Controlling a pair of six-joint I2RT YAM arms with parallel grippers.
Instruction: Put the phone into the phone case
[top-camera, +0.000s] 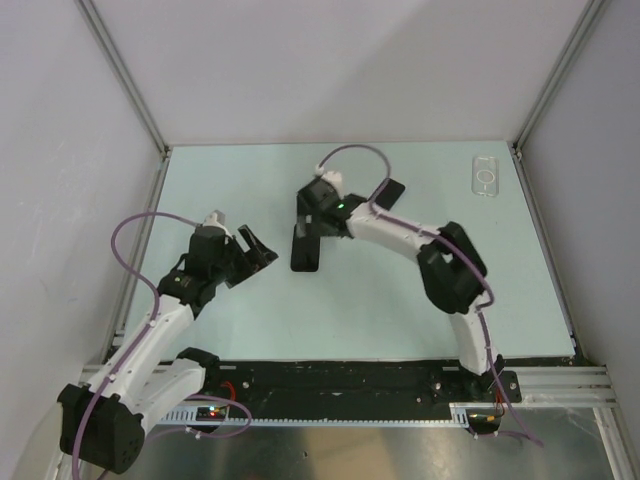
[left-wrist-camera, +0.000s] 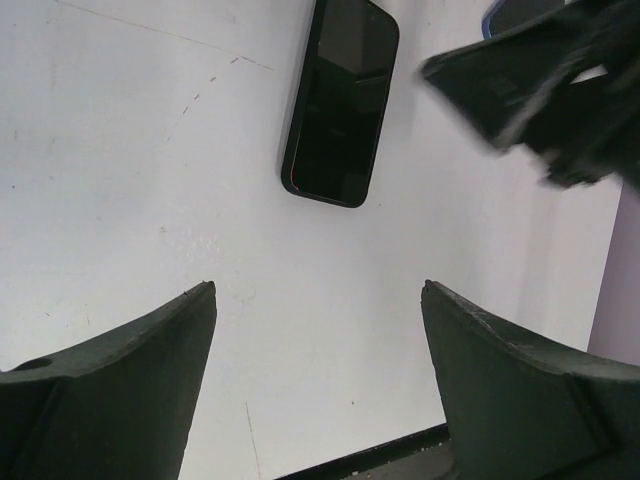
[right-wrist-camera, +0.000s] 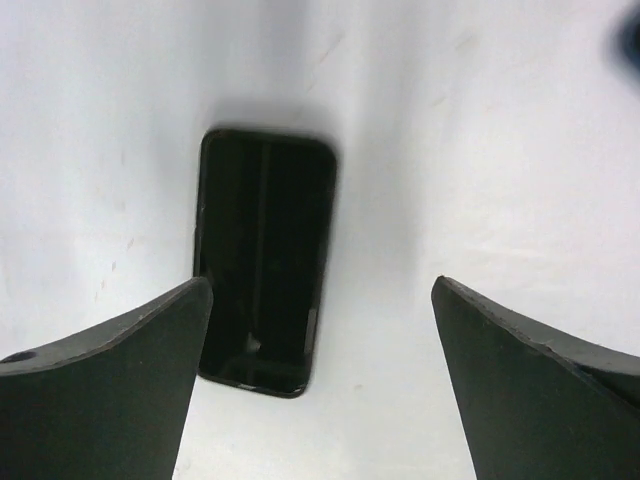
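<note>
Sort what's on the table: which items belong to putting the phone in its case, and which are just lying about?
Job in hand:
- phone, flat on the table below the open right end effector
- clear phone case, far right corner

Lying about:
- second dark slab, partly hidden behind the right arm; possibly another phone

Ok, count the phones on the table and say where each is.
2. One phone lies flat centrally under the right gripper; a second phone peeks out behind the right arm, partly hidden. Others may be covered.
</note>
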